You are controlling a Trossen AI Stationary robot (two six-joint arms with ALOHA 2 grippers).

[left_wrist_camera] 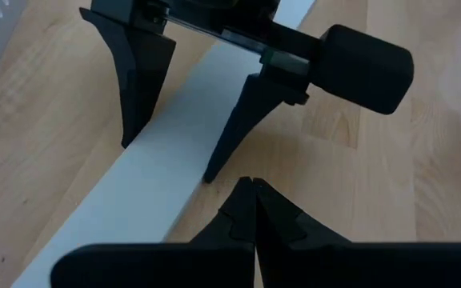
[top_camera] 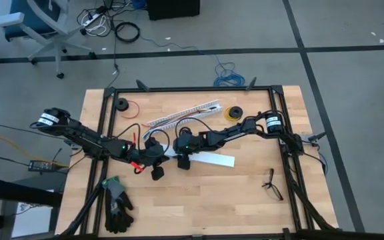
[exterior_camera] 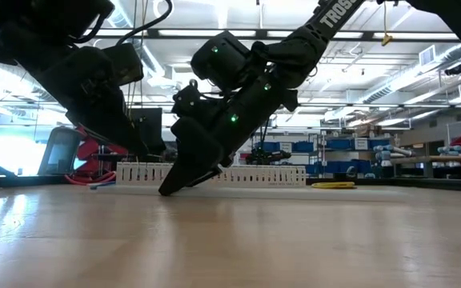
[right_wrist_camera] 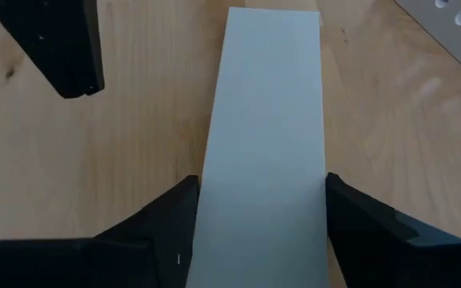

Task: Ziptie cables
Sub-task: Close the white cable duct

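The cables are a bunch of red, blue and dark wires along the white slotted channel; they also show red in the low view. I cannot make out the ziptie. My left gripper is shut with nothing visible between its tips, just beside a flat white strip lying on the wood. My right gripper is open and points down. Its fingers stand on either side of the strip's left end. My right gripper straddles the white strip across its width from above, one fingertip at each long edge. I cannot tell whether they touch the strip, which lies flat on the table. My left gripper shows no contact with anything.
White slotted channels lie toward the far edge, with a yellow wire spool to their right and a black spool at the far left. Dark gloves sit at the near left and a small black forked object at the near right.
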